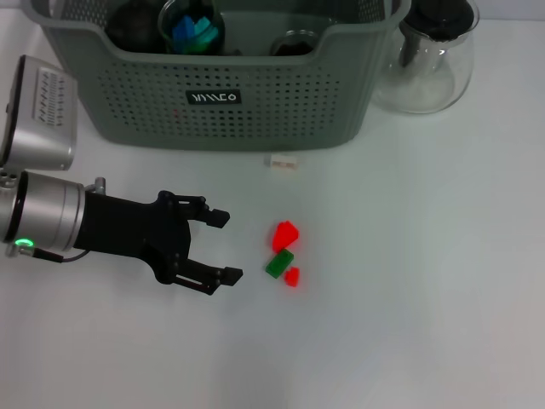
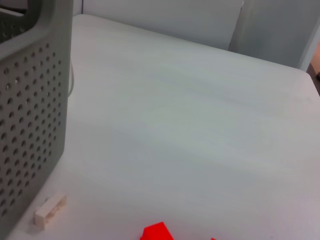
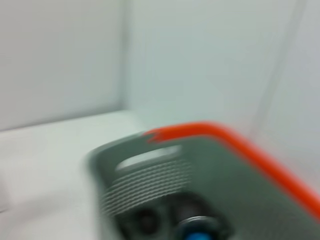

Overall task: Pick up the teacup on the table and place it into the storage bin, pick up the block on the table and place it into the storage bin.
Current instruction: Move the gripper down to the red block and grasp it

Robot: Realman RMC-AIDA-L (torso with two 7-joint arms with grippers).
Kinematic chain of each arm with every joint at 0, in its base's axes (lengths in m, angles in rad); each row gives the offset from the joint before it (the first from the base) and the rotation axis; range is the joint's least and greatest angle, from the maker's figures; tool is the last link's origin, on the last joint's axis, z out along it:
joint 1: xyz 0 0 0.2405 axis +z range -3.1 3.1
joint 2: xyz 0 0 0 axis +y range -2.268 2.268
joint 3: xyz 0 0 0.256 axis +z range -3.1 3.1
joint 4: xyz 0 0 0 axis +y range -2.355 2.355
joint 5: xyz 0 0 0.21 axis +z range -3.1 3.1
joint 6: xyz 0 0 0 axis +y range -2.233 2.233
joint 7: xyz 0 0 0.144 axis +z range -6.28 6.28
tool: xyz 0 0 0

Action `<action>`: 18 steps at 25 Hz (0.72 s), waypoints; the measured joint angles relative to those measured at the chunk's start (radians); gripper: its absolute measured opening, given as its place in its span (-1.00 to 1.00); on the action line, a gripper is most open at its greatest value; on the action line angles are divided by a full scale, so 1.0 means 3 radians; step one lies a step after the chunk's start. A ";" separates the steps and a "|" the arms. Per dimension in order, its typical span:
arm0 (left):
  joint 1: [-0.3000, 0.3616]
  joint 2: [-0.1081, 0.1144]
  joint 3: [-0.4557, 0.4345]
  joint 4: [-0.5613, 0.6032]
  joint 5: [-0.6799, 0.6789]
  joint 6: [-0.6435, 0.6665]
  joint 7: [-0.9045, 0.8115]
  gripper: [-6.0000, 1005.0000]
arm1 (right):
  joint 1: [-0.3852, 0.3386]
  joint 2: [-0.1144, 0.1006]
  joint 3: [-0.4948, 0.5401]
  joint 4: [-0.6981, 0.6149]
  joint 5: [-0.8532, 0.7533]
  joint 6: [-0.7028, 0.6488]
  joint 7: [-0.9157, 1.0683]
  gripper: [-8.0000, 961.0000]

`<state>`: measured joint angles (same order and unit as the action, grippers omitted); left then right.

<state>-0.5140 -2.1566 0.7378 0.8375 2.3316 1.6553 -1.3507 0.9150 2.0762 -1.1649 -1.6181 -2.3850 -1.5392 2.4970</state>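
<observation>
Left gripper [image 1: 223, 247] spread wide, empty, beside red block [image 1: 286, 233]: small, light, rigid; pinch across flat sides.

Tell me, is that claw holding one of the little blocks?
No. The left gripper is open and empty, with the red and green blocks lying on the table just past its fingertips.

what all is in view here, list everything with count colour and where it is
storage bin: 1, grey-green, far side of table
cups in the bin: dark, one holding blue pieces; count unclear
teapot: 1, clear glass with black lid, right of the bin
red blocks: 2, mid-table
green block: 1, between the red ones
beige block: 1, just in front of the bin
table: 1, white
left gripper: 1, black, open, left of the blocks
right gripper: not in view
</observation>
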 joint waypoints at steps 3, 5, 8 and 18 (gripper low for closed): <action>-0.0005 0.0003 0.0000 0.0000 0.0000 0.0000 0.0003 0.77 | -0.0204 -0.0036 0.0005 -0.0189 0.0378 -0.0550 -0.0016 0.97; -0.0007 0.0003 0.0000 0.0000 0.0000 0.0000 0.0003 0.77 | -0.0286 -0.0035 0.0005 -0.0203 0.0461 -0.0828 0.0003 0.97; -0.0011 0.0006 0.0000 0.0017 0.0000 -0.0001 0.0003 0.77 | -0.0351 0.0013 -0.0007 -0.0166 0.0394 -0.1151 0.0058 0.97; 0.0005 0.0008 0.0000 0.0051 0.0057 -0.0007 0.0089 0.76 | -0.0132 0.0071 -0.0509 0.0910 0.0031 -0.1068 0.0442 0.97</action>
<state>-0.5125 -2.1542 0.7378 0.8529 2.3488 1.6531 -1.3239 0.8754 2.0975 -1.3175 -1.3450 -2.3757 -1.8597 2.6297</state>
